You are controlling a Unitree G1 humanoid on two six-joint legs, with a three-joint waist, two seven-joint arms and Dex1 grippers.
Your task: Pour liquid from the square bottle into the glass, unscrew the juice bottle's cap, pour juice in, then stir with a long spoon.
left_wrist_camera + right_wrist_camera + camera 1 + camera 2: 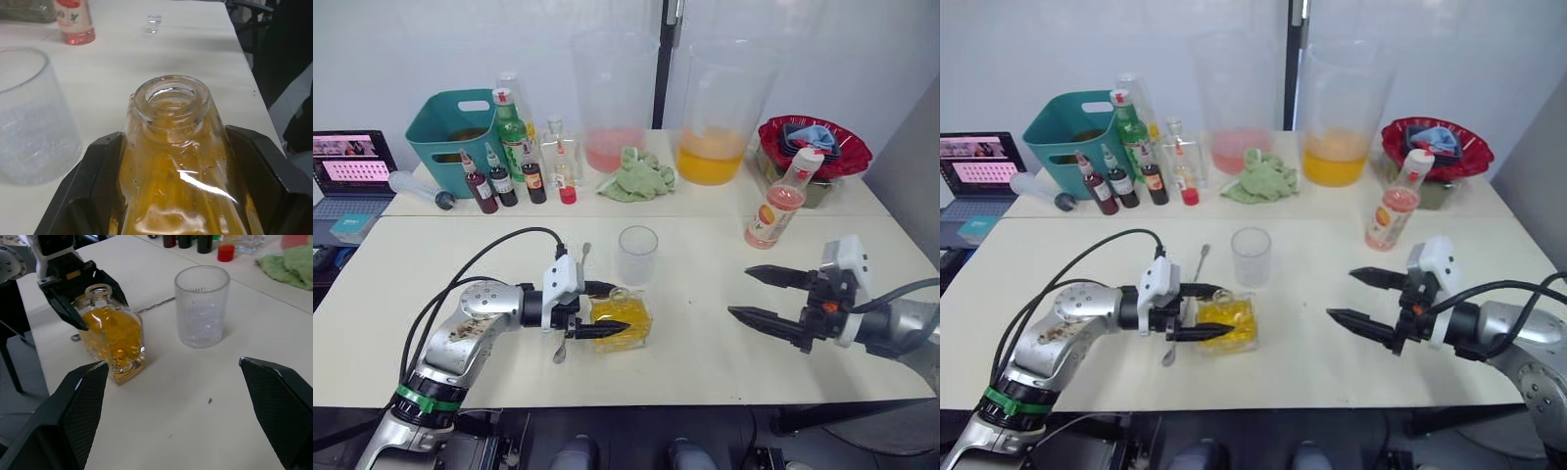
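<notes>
Left claw (pixel 1203 313) grips the square bottle (pixel 1226 324); right claw (pixel 1359 299) gapes apart.

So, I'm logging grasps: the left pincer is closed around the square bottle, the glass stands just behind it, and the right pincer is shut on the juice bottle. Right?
Not quite. The left pincer does grip the square bottle, with the glass just behind it. But the right pincer is open and holds nothing; the juice bottle stands apart from it, farther back on the table. The left eye view shows this.

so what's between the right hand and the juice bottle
Nothing: from the open right hand to the juice bottle behind it, the left eye view shows bare table.
</notes>
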